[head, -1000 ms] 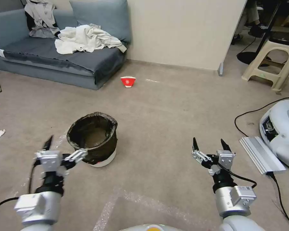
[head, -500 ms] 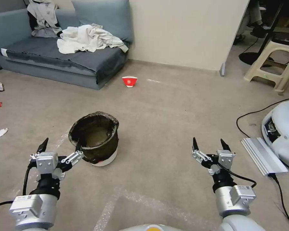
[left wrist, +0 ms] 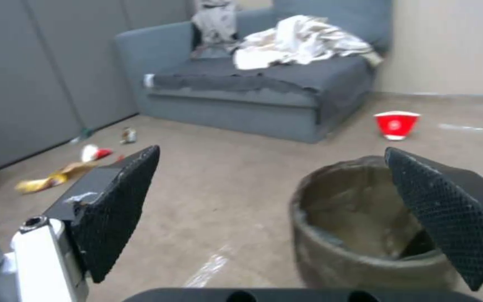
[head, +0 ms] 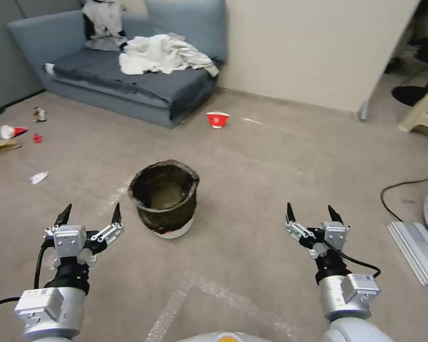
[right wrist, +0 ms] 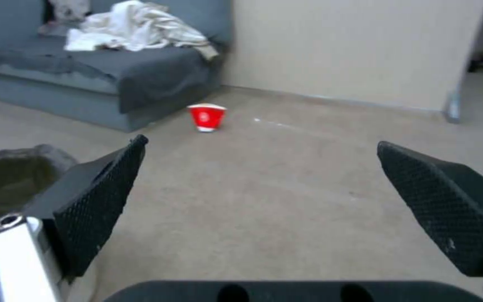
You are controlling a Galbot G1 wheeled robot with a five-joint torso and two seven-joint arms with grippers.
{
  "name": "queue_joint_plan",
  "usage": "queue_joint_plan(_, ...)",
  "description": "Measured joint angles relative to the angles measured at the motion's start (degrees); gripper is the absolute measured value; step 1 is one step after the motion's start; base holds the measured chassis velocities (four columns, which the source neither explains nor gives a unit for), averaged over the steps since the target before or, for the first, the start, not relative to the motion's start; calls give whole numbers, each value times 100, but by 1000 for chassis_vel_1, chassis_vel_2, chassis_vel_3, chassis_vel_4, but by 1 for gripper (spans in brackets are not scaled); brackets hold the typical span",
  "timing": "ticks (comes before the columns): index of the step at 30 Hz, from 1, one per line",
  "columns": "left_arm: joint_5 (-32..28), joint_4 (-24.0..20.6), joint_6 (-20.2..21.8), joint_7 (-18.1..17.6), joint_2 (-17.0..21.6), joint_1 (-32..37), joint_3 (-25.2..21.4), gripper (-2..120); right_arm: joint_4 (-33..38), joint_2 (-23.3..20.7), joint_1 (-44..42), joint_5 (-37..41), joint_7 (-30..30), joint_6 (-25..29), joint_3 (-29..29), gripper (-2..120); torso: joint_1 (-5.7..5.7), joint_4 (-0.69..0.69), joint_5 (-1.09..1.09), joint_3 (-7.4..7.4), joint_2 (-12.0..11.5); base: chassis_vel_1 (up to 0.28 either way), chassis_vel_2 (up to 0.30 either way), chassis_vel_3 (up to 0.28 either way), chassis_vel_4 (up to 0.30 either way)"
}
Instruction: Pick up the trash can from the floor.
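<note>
- The floor [head: 271, 166], beige carpet, fills most of the head view.
- A grey sofa [head: 128, 85] sits upper left, heaped with pale cloth.
- The trash can [head: 165, 197] stands upright on the carpet left of centre, its dark liner folded over the rim.
- The left gripper [head: 90, 214], lower left, is spread wide, just beside the can, holding nothing.
- The right gripper [head: 313, 213], lower right, is likewise spread and empty.
- A red-and-white bowl [head: 217, 119] lies near the sofa.
</note>
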Motion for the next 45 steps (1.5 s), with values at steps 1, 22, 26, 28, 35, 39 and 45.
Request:
queue_joint_plan(1, 0, 0, 0, 0, 0, 0, 0, 100, 0, 0, 0, 0, 0, 0, 0, 100, 0, 0, 0, 0, 0, 114, 117, 121, 110)
queue_joint_plan(22, -9, 104, -163, -38, 12, -31, 5, 100, -24, 21, 13, 5, -16, -4, 10, 100, 0, 0, 1, 0, 0, 26, 42, 47, 27)
queue_joint_plan(26, -10, 121, -167, -39, 12, -36, 6, 100, -24, 21, 9, 5, -40, -4, 10, 100, 1, 0, 0, 1, 0, -116, 109, 105, -111)
queue_joint_plan(28, -10, 124, -169, -40, 12, -36, 4, 100, -24, 21, 8, 5, -44, -4, 9, 100, 1, 0, 0, 1, 0, -120, 121, 106, -122)
queue_joint_plan(35, -14, 130, -173, -41, 19, -44, -6, 100, -33, 25, 7, 2, -45, -4, -7, 100, 1, 0, 0, 0, 0, -110, 134, 116, -129)
queue_joint_plan(39, -15, 166, -176, -41, 25, -57, 1, 100, -61, 26, 9, -9, -41, 18, -9, 100, 1, 0, 0, 1, 0, -123, 110, 130, -121)
queue_joint_plan(45, -104, 292, -177, -40, 223, -179, -52, 100, -96, 14, 12, -11, 10, 43, -9, 100, 1, 1, 0, 1, 0, -105, 88, 104, -82)
